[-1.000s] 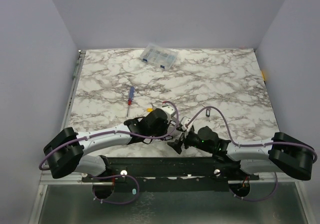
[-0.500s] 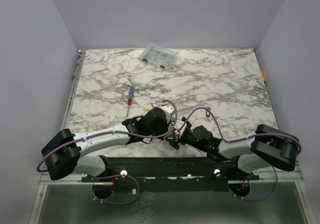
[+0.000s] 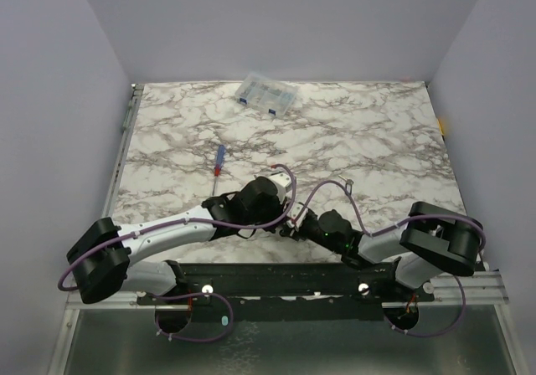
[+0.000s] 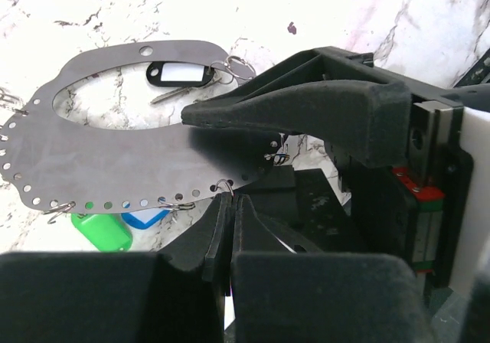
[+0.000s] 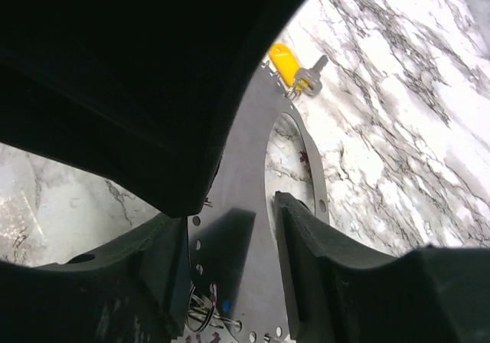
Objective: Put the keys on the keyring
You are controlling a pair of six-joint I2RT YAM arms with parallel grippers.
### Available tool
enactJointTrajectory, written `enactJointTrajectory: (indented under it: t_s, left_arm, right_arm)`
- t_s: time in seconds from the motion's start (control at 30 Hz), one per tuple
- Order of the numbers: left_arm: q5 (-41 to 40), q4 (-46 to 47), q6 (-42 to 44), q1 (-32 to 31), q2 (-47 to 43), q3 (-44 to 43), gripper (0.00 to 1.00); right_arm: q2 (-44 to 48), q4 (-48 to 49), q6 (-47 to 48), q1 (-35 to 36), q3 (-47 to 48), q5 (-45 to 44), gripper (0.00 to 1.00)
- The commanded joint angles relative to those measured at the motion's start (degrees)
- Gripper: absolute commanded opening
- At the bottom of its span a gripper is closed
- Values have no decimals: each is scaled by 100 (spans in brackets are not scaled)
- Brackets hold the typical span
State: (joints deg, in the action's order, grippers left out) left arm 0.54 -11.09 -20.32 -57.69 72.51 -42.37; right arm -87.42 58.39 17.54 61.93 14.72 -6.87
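One keyring [image 4: 115, 151], flat and grey: left gripper [image 4: 230, 205] is clenched on its near edge; right gripper [image 5: 233, 224] straddles it, grip unclear. Keys [image 4: 180, 73] lie just beyond the left gripper.

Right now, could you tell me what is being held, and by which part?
The left hand pinches the keyring by its perforated outer edge; the right hand straddles its band, grip unclear.
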Motion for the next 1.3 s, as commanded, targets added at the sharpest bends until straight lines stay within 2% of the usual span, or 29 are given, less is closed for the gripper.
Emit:
enactJointTrajectory:
  t_s: [0.0,0.13,0.3,0.33,0.37,0.43,0.57,0.7,0.9,0.97,1.07,1.13,1.27]
  left_arm:
    - [166,-109,-82,43,-174,-257,0]
    - [187,-133,-104,50,-167,-327,0]
    - [241,-183,-155,56,-171,-392,0]
    - [247,-189,-169,54,-180,-399,0]
    - [263,-196,-183,59,-191,-411,0]
    - [290,-228,-207,71,-199,-449,0]
    - [361,-270,-268,103,-211,-506,0]
    - [362,-369,-258,111,-202,-582,0]
    - [351,-520,-247,126,-258,-754,0]
    - [350,-608,-235,135,-275,-855,8]
    - [371,-688,-167,135,-369,-985,36]
    - [299,-757,-97,135,-506,-1068,51]
    - [242,-852,203,135,-897,-1201,65]
  right_arm:
    - [-97,426,183,48,128,-223,49]
    - [-171,528,253,83,122,-280,46]
    - [-250,1102,227,140,-20,-279,50]
    - [583,1250,196,143,-60,-259,49]
    - [-169,1398,170,150,-91,-225,48]
    - [-278,1669,101,169,-135,-209,42]
    - [-228,1936,-17,221,-198,-102,23]
    - [-86,1757,-91,240,-199,-30,2]
    - [203,1653,-205,258,-318,-62,1]
    - [389,1485,-272,260,-323,-15,1]
    - [733,1114,-442,258,-268,108,1]
    - [963,912,-582,258,-263,219,1]
    - [1449,531,-862,258,-284,352,1]
